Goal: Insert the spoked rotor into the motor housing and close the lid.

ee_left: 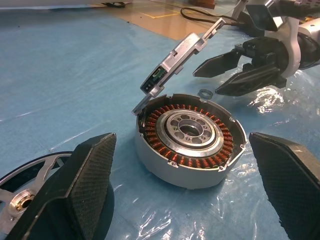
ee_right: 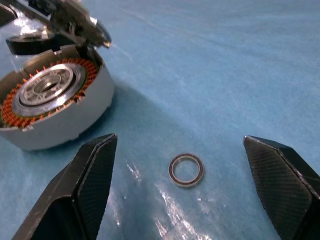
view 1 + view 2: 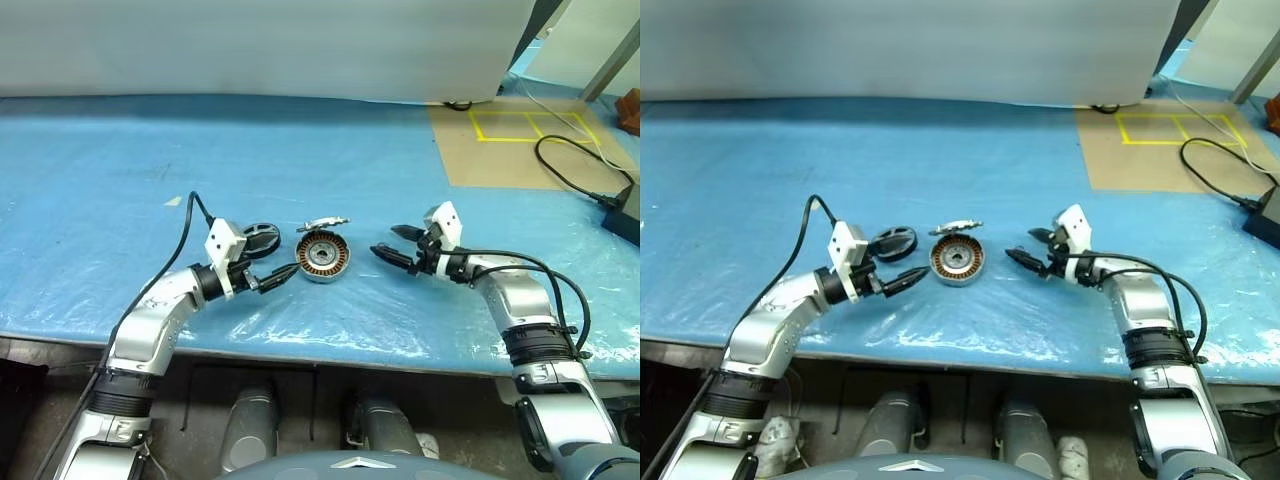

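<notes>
Two grippers hung low over the blue-covered worktop (image 3: 120,150), one on each side of the parts. Nearest me, the left gripper (image 3: 279,277) had its fingers spread wide and held nothing, tips aimed at the motor housing (image 3: 322,257) just beside it. The right gripper (image 3: 397,246) was also wide apart and empty, pointing in from the other side, a little further off. Between its fingers, on the plastic sheet, lay a small ring (image 2: 185,170) that looked like a loose bearing or washer.

The housing sat flat, a short silver-grey ring with copper-brown windings around a bright central hole. The lid (image 1: 179,56) was not seated: it stood tipped up against the housing's far rim, thin and jagged-edged, resting only on one edge. Behind the left gripper, close by the housing, lay the rotor (image 3: 259,238), dark-rimmed with spokes showing through.

What worried me was that leaning lid. A nudge from either gripper to the housing could, I judged, send it sliding off behind, or drop it crooked across the windings, where its teeth might catch. The sheet looked slick and wrinkled, so the housing might skate away if pushed from one side only. The little ring might also be swept aside by the right fingers.
</notes>
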Controlling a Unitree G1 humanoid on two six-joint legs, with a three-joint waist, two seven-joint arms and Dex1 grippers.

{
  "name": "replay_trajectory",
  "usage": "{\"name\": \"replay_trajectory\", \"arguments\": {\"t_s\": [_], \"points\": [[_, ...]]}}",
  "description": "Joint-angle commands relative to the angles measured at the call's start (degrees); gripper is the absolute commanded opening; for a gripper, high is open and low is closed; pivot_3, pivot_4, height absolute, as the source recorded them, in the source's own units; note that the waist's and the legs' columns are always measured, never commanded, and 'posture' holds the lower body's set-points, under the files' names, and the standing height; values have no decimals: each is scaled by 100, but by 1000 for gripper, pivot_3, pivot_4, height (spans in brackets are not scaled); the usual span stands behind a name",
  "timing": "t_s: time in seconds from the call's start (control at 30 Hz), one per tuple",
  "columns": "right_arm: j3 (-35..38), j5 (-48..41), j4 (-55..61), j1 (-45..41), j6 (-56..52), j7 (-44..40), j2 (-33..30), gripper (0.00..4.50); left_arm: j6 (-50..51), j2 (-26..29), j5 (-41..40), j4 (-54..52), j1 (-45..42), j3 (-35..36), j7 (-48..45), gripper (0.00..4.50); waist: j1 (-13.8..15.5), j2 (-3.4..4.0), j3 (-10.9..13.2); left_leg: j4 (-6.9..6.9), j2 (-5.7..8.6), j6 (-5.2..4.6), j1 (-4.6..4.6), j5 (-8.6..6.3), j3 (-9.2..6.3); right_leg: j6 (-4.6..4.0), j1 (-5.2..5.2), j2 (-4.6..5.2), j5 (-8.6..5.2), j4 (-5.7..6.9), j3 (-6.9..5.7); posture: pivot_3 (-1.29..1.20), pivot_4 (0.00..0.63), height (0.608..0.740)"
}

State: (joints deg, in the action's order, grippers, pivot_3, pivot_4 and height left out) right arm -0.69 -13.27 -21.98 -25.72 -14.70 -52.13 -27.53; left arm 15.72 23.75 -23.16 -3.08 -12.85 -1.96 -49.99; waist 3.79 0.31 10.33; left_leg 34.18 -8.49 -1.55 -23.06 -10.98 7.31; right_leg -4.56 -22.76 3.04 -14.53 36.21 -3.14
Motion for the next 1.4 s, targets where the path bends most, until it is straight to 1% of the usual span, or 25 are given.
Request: {"name": "replay_trajectory", "arguments": {"t_s": [0.03,0.23,0.33,0.37,0.47,0.6,0.67,0.77,0.97,1.1,1.4], "points": [[-32,319,-408,-26,560,284,46,4271,-42,32,5,-161,-12,8,-8,4500,1,0,0,0,0,0,0,0,0,0,0,0,0,0,0,0,150,740],[-175,574,-832,-32,1047,237,91,4271,-54,31,48,-155,1,1,3,4500,0,0,0,0,0,1,18,-1,0,0,22,0,0,-7,0,0,150,740],[-263,654,-936,-7,1183,164,102,4271,-54,43,54,-133,-40,25,1,4500,1,0,0,-13,0,3,56,-2,0,1,58,0,1,-27,0,0,150,740],[-280,673,-961,-6,1224,156,103,4271,-61,47,60,-123,-50,29,1,4500,1,0,0,-21,0,20,73,-12,1,1,75,0,1,-37,-1,0,150,740],[-347,747,-989,25,1309,155,109,4271,-65,45,67,-113,-63,26,-2,4500,0,-1,0,-62,4,21,127,-13,7,2,130,0,0,-72,0,0,150,740],[-439,928,-1171,47,1559,295,131,4271,-69,30,61,-111,-65,27,-2,4500,-15,-4,-2,-107,4,26,152,-8,13,2,149,-1,0,-100,0,0,150,740],[-442,960,-1284,48,1641,360,133,4271,-59,15,54,-124,-67,23,11,4500,-32,-5,-3,-114,4,9,152,3,15,2,149,-2,0,-110,0,0,150,740],[-507,1075,-1449,55,1825,420,83,3691,-42,19,39,-125,-83,34,8,4500,-57,-9,-5,-114,5,8,154,2,15,2,157,-2,0,-118,0,0,150,740],[-558,1027,-1582,54,1898,354,3,1845,-29,42,27,-125,-93,51,-7,4500,-71,-14,-8,-116,5,28,191,-10,21,3,196,0,0,-128,0,0,150,740],[-510,981,-1558,27,1841,367,-26,625,-20,31,19,-148,-80,38,-7,4500,-70,-16,-9,-122,3,28,194,-10,33,3,200,2,0,-136,0,0,150,740],[-452,846,-1268,6,1718,87,-170,609,-30,5,6,-105,-117,42,-10,4500,-56,-17,-10,-145,3,25,179,-9,43,3,182,3,-1,-153,0,0,150,740]]}}
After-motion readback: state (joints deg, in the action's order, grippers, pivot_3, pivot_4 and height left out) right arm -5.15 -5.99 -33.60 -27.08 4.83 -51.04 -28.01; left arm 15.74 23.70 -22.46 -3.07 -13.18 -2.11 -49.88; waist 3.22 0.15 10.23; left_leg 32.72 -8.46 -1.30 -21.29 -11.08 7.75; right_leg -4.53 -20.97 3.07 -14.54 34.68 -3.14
